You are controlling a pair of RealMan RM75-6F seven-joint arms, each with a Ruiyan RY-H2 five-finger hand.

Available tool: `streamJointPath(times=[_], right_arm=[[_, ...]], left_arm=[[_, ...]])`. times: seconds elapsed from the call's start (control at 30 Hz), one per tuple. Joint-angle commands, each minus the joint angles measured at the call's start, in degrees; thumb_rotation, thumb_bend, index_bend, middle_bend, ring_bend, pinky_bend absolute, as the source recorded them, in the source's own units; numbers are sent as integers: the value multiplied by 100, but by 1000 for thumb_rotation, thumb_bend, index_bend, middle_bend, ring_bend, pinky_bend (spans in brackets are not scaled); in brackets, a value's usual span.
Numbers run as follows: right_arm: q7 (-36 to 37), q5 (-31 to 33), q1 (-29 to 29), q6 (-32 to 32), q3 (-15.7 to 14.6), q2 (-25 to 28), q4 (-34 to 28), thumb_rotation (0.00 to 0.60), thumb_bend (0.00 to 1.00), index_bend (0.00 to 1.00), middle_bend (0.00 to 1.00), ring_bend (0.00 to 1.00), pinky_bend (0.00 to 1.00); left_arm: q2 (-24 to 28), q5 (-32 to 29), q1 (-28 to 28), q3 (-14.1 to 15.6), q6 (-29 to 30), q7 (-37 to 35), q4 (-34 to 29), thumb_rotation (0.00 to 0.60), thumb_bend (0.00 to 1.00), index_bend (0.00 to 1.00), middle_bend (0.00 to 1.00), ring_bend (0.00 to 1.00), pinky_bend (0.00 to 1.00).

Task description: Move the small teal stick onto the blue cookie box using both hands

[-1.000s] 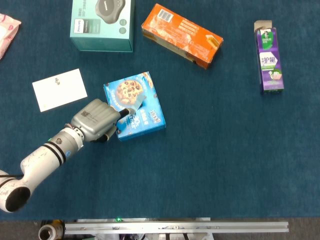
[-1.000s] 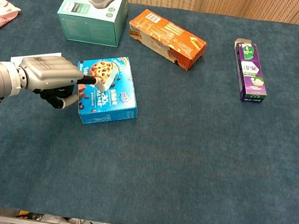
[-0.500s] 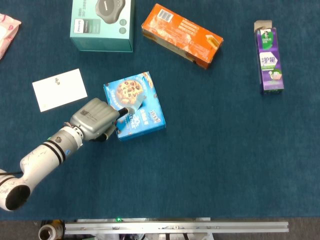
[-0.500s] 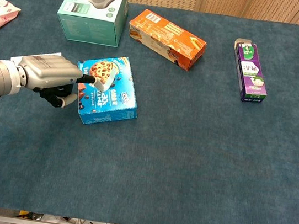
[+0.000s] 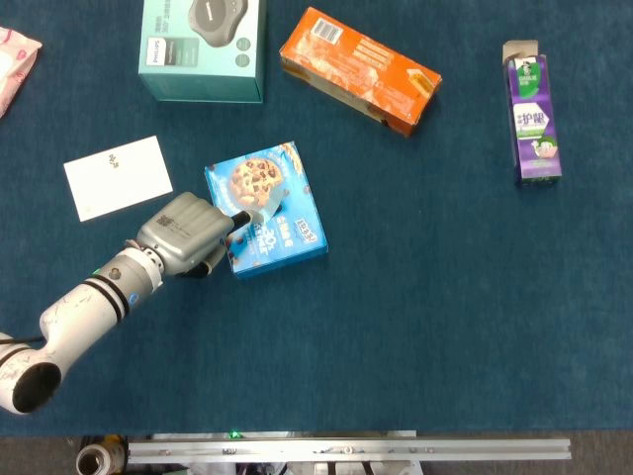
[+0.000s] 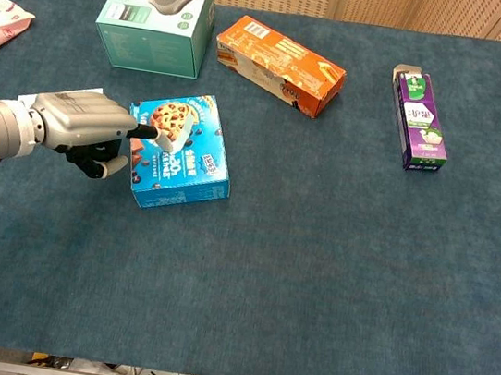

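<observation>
Left hand (image 5: 185, 234): pinches small teal stick (image 5: 259, 211) over blue cookie box (image 5: 265, 209), just ahead. Lower flat, then release gently.

Head looks straight down; chest views obliquely.

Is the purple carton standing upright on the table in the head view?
No, the purple carton lies flat on its long side on the blue table cover, with its printed face turned up.
</observation>
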Motion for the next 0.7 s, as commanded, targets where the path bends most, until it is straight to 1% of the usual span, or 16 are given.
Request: streamJointPath(times=[0.03, 0.3, 0.7], right_arm=[[-2, -2, -3, 0, -1, 2, 1, 600, 367, 456, 648, 652, 639], [-4, -5, -13, 6, 4, -1, 3, 600, 366, 456, 648, 653, 640], [63, 8, -68, 38, 11, 53, 16, 600, 366, 456, 648, 653, 640]], left_arm=[[20, 4, -3, -8, 10, -10, -6, 600, 811, 144, 1000, 1000, 1000], [8, 23, -16, -33, 22, -53, 1, 600, 811, 144, 1000, 1000, 1000], [-165, -18, -112, -90, -10, 7, 49, 600, 811, 144, 1000, 1000, 1000]])
